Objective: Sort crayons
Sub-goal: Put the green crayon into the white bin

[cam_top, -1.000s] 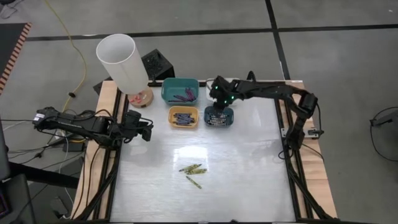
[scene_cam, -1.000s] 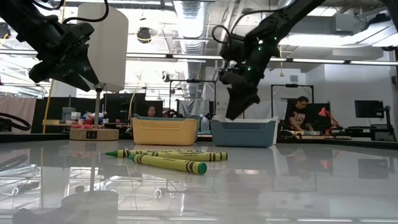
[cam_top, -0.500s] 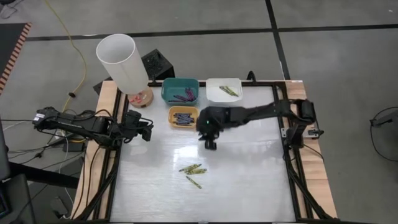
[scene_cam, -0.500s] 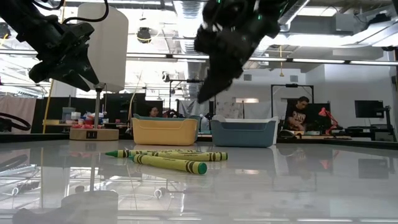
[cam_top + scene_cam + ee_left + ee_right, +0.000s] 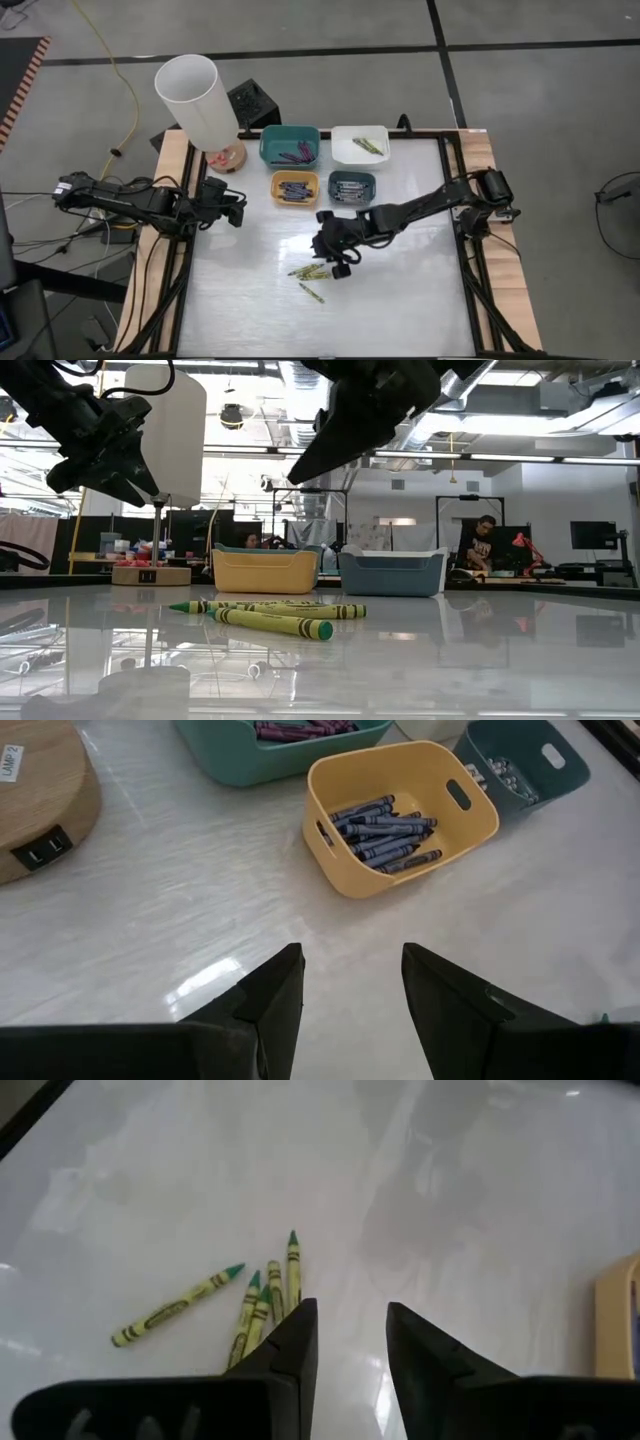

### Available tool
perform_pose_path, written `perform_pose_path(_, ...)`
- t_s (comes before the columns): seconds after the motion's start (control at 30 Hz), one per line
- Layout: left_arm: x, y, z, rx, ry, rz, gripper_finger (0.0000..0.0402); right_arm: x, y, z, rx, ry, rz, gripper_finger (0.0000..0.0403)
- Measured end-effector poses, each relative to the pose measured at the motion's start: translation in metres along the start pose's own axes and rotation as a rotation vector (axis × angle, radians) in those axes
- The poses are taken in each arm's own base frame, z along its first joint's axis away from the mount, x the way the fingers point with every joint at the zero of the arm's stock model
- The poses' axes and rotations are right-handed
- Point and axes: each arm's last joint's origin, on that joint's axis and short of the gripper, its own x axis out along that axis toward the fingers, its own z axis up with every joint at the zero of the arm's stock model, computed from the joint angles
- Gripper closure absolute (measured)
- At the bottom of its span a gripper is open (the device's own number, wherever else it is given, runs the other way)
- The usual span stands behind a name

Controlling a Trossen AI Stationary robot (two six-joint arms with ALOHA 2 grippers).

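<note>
The right hand (image 5: 334, 258), fingers apart and empty, has swung from the bins to above the yellow-green crayons (image 5: 311, 271).

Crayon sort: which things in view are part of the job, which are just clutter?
Job:
- loose yellow-green crayons on the table
- teal bin, purple crayons
- yellow bin, blue crayons
- blue bin, grey crayons
- white tray, yellow-green crayons
- right pincer, open, above the loose crayons

Lying about:
- white lamp on wooden base
- black box
- yellow cable on the floor

Right pincer (image 5: 335, 262) hovers open mid-table; left pincer (image 5: 238, 212) waits open.
</note>
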Motion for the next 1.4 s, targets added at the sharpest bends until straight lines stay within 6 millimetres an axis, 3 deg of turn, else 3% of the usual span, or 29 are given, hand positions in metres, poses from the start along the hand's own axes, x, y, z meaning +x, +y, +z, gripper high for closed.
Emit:
perform_pose_path(0.53, 0.000, 0.000, 0.000, 0.001, 0.001, -0.001, 0.0242, 0.000, 0.003, 0.004, -0.004, -0.037, -0.021, 0.0287)
perform_pose_path(0.7, 0.000, 0.000, 0.000, 0.008, 0.001, 0.000, 0.0242, 0.020, 0.007, 0.001, -0.010, -0.031, -0.014, 0.0287)
perform_pose_path(1.03, 0.000, 0.000, 0.000, 0.008, 0.007, -0.002, 0.0242, 0.067, 0.008, 0.018, -0.058, 0.057, 0.063, 0.0287)
perform_pose_path(1.4, 0.000, 0.000, -0.001, 0.020, 0.032, -0.019, 0.0242, 0.077, 0.005, 0.023, -0.061, 0.045, 0.129, 0.0287)
